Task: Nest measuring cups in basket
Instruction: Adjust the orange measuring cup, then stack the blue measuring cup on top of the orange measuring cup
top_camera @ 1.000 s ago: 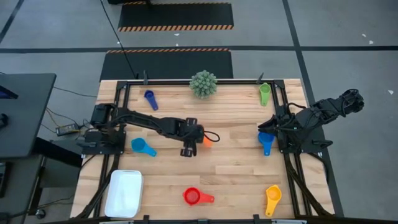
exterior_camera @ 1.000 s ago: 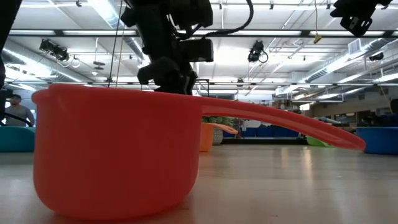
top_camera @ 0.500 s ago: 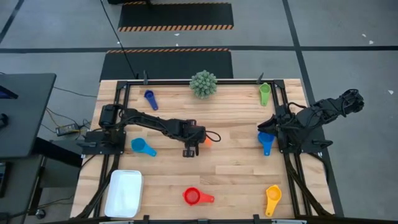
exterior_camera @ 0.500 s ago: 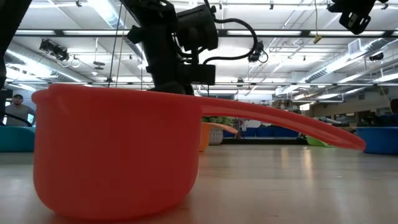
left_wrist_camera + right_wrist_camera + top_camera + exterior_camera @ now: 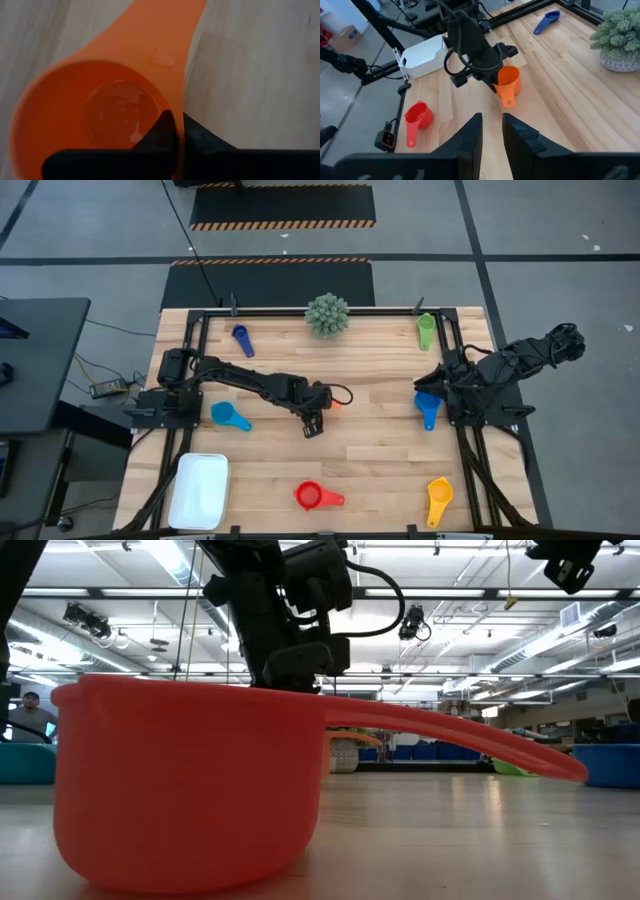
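progress is judged as early: basket (image 5: 200, 490) is seen at the near-left corner of the bench (image 5: 380, 450) w/ nothing in it, and no cup is nested in another yet.

orange cup (image 5: 95, 115) is the one in hand. left claw (image 5: 314, 423) is clamped on its rim next to the handle, at mid-bench; in the left wrist view the fingers (image 5: 162, 132) are seen pinched together over the wall of the cup, one inside, one outside. whether the cup is already lifted off the wood can't be told for sure; in the right wrist view it looks to sit just at the surface.

five others are left scattered and untouched: dark blue cup (image 5: 241, 339) at the far left, light blue cup (image 5: 230, 416) near the left arm's base, green cup (image 5: 425, 330) at the far right, red cup (image 5: 313, 497) at the near edge, middle, yellow cup (image 5: 438, 498) at the near right. a further blue cup (image 5: 428, 408) is seen by the right arm's base.

right claw (image 5: 491, 131) is parked at the right side, fingers a little apart, nothing held.

spiky plant (image 5: 327, 314) at the far middle is no part of the job.

left to do, as judged: orange cup carried to the basket and set down, then each remaining cup brought and stacked in, prob. by size. grip on a thin rim could slip in transit.
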You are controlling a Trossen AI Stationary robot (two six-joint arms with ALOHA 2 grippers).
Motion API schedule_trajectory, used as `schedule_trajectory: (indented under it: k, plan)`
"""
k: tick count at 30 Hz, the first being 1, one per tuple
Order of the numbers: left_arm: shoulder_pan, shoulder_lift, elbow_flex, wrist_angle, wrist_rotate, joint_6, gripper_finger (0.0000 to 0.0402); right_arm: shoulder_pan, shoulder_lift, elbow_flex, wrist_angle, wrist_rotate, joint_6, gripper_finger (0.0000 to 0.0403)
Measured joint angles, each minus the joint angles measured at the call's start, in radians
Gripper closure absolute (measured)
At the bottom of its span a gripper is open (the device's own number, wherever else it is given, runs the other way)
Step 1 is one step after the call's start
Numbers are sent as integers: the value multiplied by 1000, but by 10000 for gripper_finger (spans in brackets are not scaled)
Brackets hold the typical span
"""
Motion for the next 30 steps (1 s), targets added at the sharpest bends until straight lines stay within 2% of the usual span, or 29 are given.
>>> schedule_trajectory:
  k: [14, 23, 30]
  plan:
    - [5, 4, -3, 38, 26, 31, 288, 0, 0, 0, -3, 0, -32, 322]
    - [15, 3, 98, 1, 101, 55, 281, 0, 0, 0, -72, -8, -38, 322]
    - [16, 3, 264, -192, 81, 209, 280, 0, 12, 28, -206, -37, -21, 322]
